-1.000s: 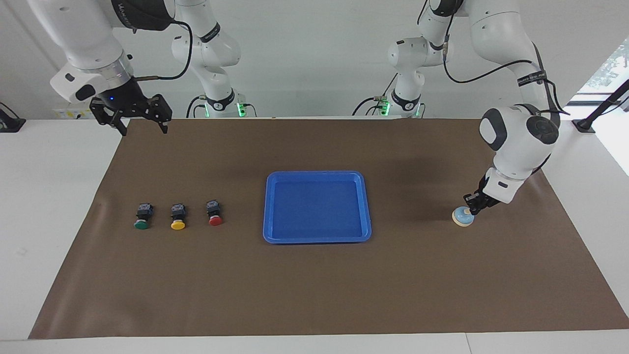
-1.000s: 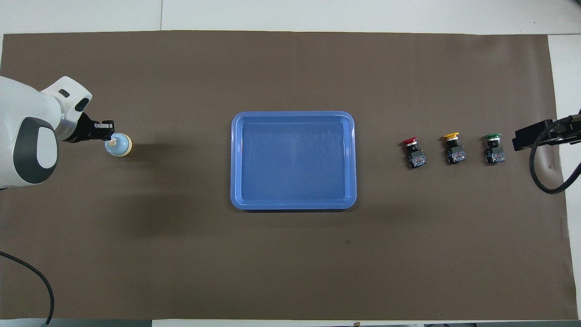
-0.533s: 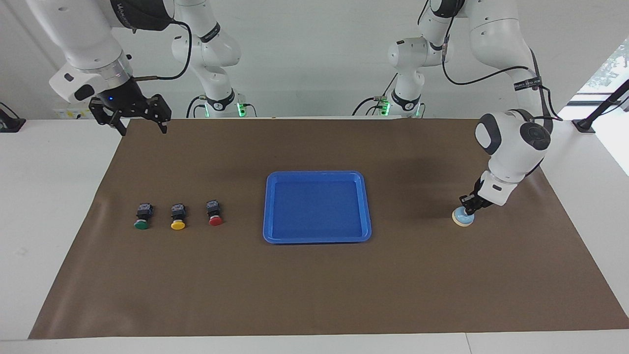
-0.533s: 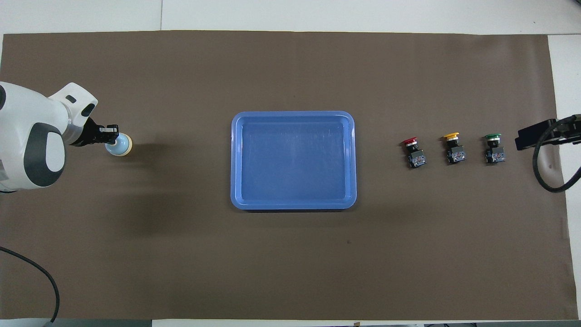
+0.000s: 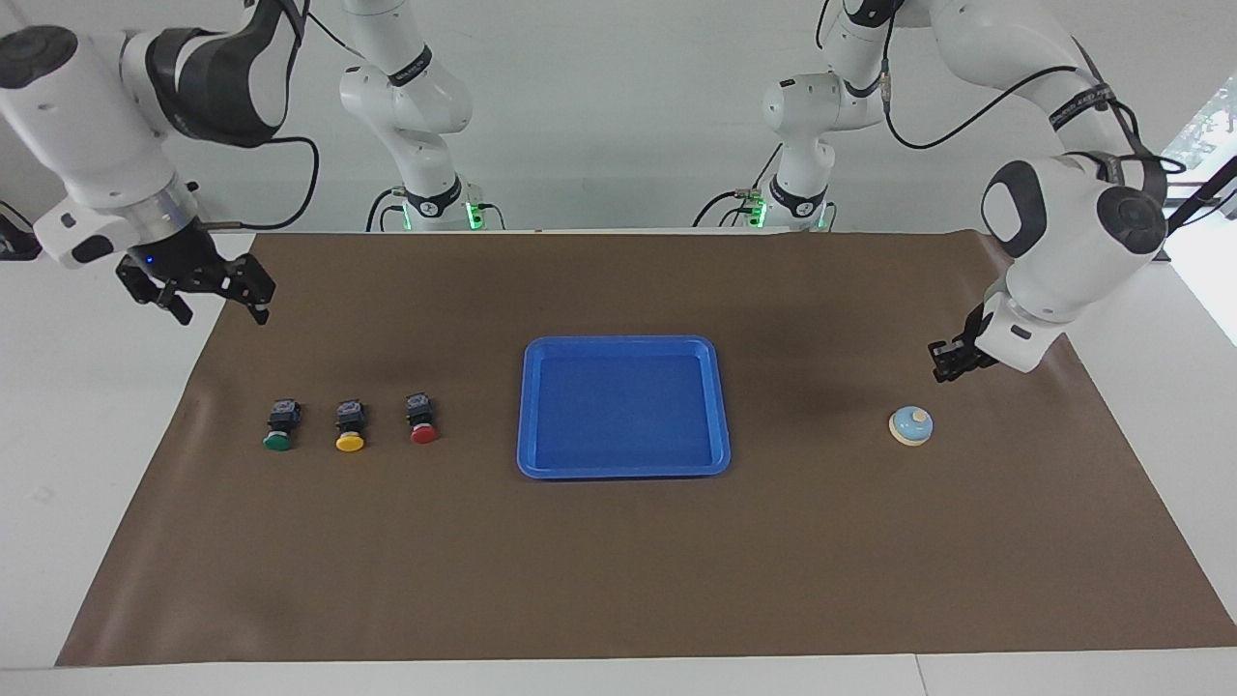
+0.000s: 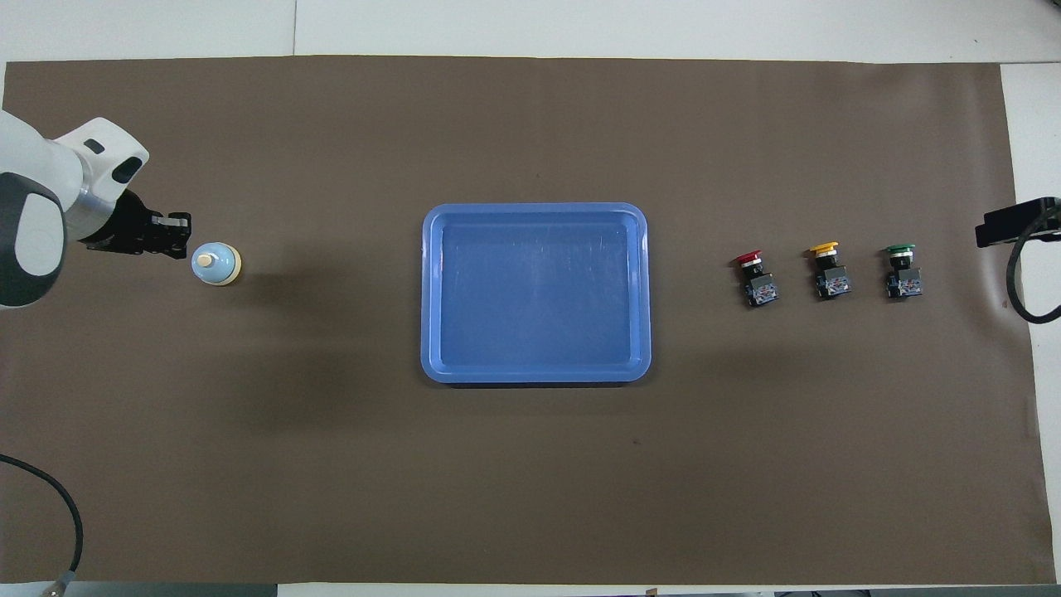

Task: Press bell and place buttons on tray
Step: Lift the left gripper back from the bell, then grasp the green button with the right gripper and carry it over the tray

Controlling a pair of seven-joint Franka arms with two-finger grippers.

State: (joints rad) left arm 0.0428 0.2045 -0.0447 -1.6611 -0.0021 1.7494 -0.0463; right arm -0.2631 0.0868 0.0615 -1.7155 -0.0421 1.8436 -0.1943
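The light-blue bell (image 5: pixel 910 425) stands on the brown mat toward the left arm's end of the table, and it shows in the overhead view (image 6: pixel 215 264) too. My left gripper (image 5: pixel 944 371) is shut and empty, raised just off the bell and apart from it (image 6: pixel 177 246). The green button (image 5: pixel 278 426), yellow button (image 5: pixel 350 426) and red button (image 5: pixel 422 420) stand in a row toward the right arm's end. The blue tray (image 5: pixel 528 406) lies empty mid-table. My right gripper (image 5: pixel 218 307) is open, up over the mat's edge near the green button.
The brown mat (image 5: pixel 618 570) covers most of the white table. In the overhead view the tray (image 6: pixel 430 290) lies between the bell and the red button (image 6: pixel 754 274), yellow button (image 6: pixel 829 269) and green button (image 6: pixel 901 269).
My left gripper has lifted off the bell's knob and drawn back toward its own end. My right gripper has come down and moved toward the right arm's end of the table.
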